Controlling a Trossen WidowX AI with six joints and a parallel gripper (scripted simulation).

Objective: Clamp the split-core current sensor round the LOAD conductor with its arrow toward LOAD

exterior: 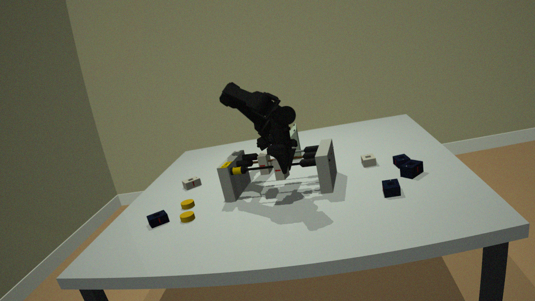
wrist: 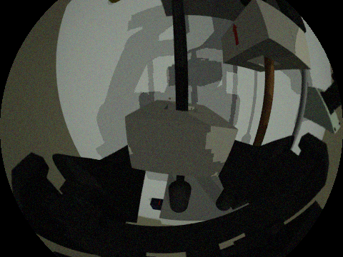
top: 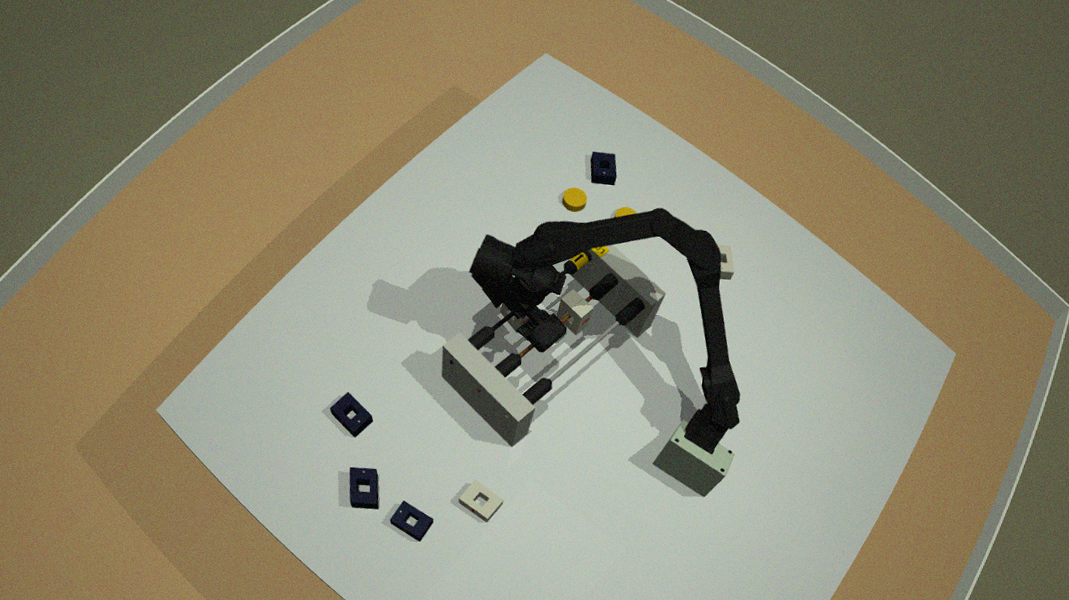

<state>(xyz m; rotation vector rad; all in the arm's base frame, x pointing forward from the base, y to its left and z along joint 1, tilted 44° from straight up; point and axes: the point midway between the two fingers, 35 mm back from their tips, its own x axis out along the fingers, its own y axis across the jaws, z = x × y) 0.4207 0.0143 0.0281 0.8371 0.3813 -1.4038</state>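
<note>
My gripper (top: 523, 318) (exterior: 283, 164) (wrist: 176, 137) is shut on the light grey split-core sensor (exterior: 280, 175) (wrist: 164, 139), one finger on each side. The sensor is around the black LOAD conductor (exterior: 257, 168) (wrist: 180, 53); in the wrist view its halves look together, with no gap visible. The latch itself cannot be made out. In the exterior view its red arrow points left, toward the yellow LOAD marker (exterior: 236, 170) (top: 578, 260). The sensor is mostly hidden behind the gripper in the top view.
Another light sensor (top: 574, 313) (exterior: 264, 169) (wrist: 286, 32) is on the copper conductor (wrist: 268, 96) beside mine. End blocks (top: 485, 389) (exterior: 325, 168) (exterior: 233, 187) hold the conductors. Several dark sensors (top: 363, 487) (exterior: 411, 169), light ones (top: 480, 500) (exterior: 191, 182) and yellow discs (top: 573, 199) (exterior: 187, 216) lie around.
</note>
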